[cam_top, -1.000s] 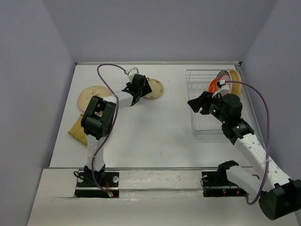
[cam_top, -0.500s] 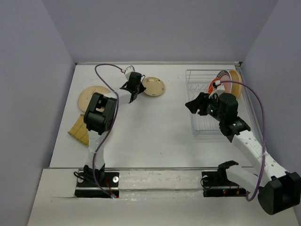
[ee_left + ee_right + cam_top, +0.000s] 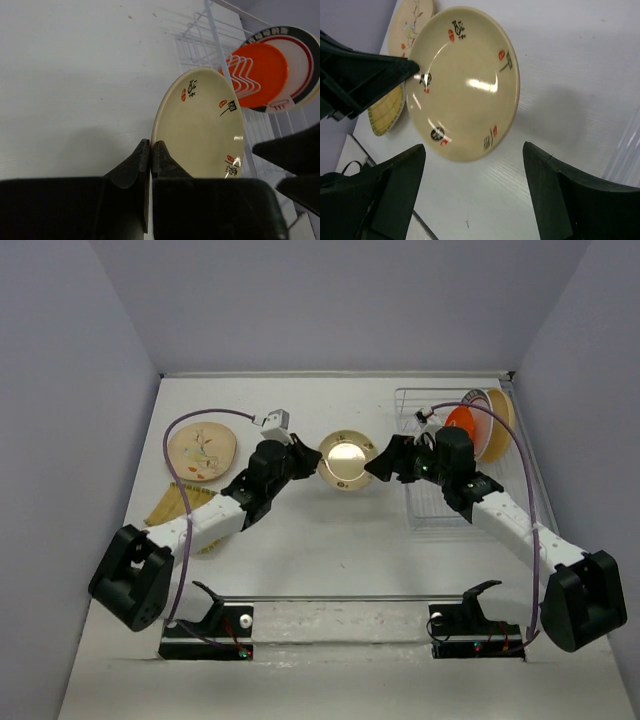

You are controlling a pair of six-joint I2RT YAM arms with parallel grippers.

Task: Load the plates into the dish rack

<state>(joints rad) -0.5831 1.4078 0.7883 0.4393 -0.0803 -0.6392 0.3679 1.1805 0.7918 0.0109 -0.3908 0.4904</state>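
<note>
My left gripper is shut on the rim of a small tan plate with red and black marks, holding it tilted above the middle of the table. In the left wrist view the fingers pinch the plate at its edge. My right gripper faces the plate from the right, open and not touching it; its wrist view shows the plate just beyond the spread gripper. The clear dish rack holds an orange-red plate, a white rimmed plate and a large tan plate, all upright.
A cream patterned plate lies flat at the left of the table, with a yellow ridged plate nearer the front, partly under my left arm. The grey walls close in on three sides.
My left gripper shut on the small tan plate at the back of the table, lifted it and carried it towards the middle. My right gripper swung left from the rack and opened wider.
</note>
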